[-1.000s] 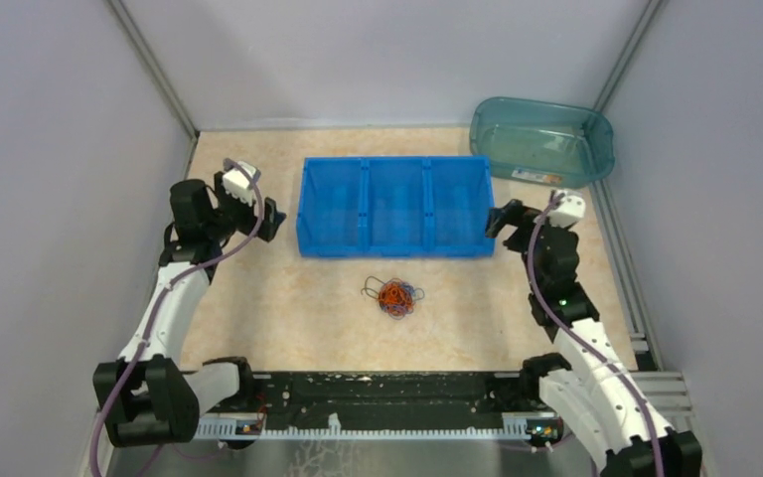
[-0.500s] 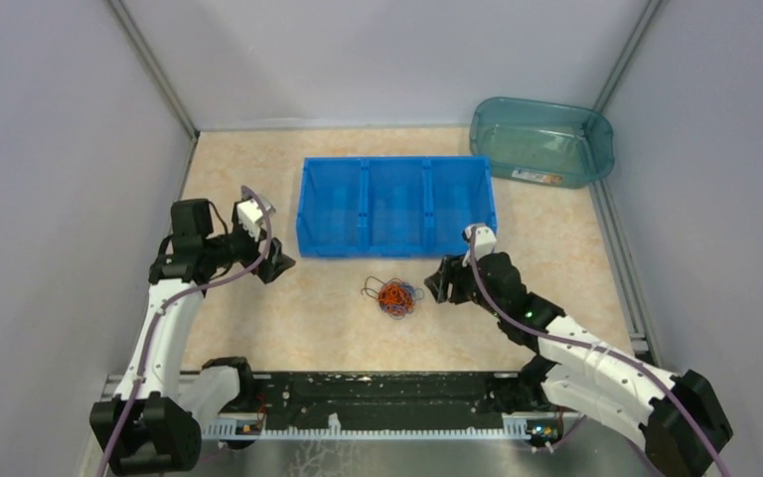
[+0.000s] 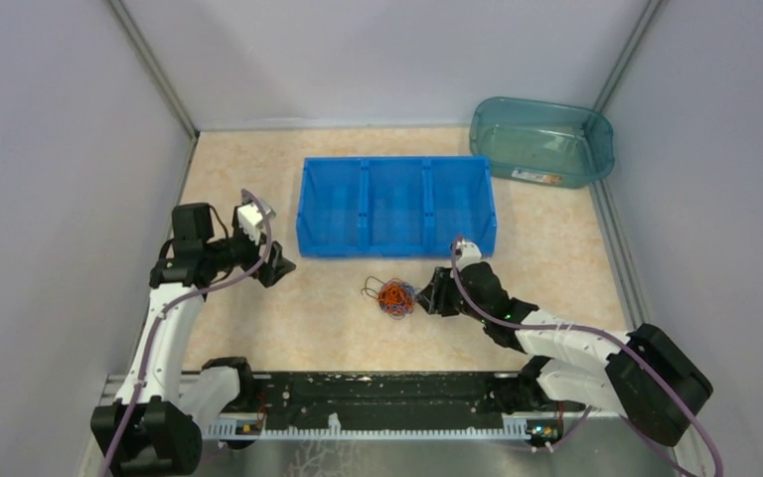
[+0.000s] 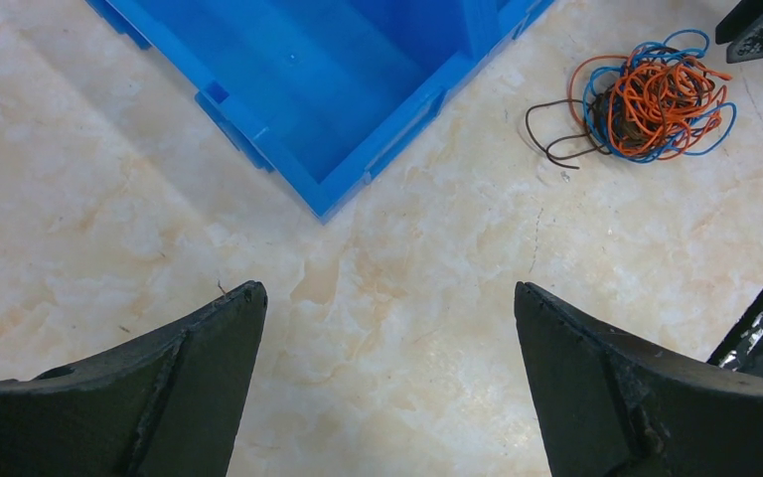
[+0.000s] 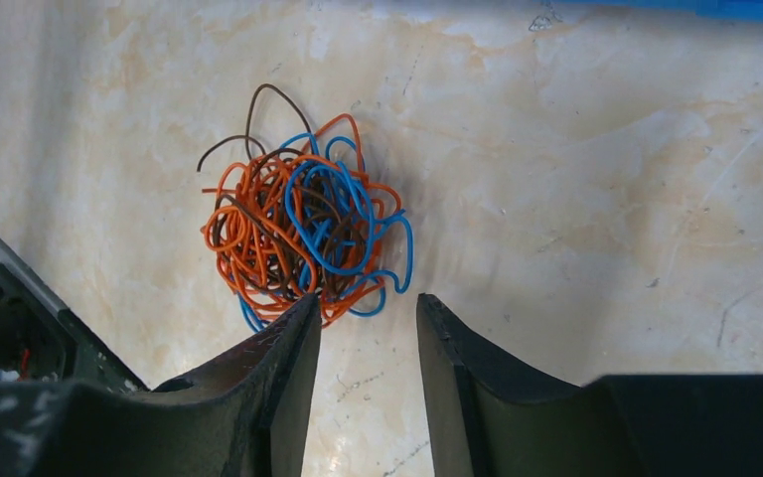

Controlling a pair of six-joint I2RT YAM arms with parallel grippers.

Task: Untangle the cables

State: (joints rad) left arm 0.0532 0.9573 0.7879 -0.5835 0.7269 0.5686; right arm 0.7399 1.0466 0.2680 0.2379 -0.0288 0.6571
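Note:
The cables lie as one small tangle of orange, blue and dark brown wires on the marbled table, in front of the blue bin. My right gripper is low, just right of the tangle. In the right wrist view its jaws stand narrowly apart over bare table, and the gripper holds nothing; the left fingertip reaches the near edge of the cables. My left gripper hovers wide open well to the left. In its own view, the gripper is empty and the cables lie far off at the top right.
A blue three-compartment bin stands behind the tangle; its corner shows in the left wrist view. A teal tub sits at the back right. The black rail runs along the near edge. Grey walls enclose the table.
The right arm swung down from beside the bin to the table next to the tangle, and its jaws narrowed. The left arm moved back toward the near rail, staying wide open.

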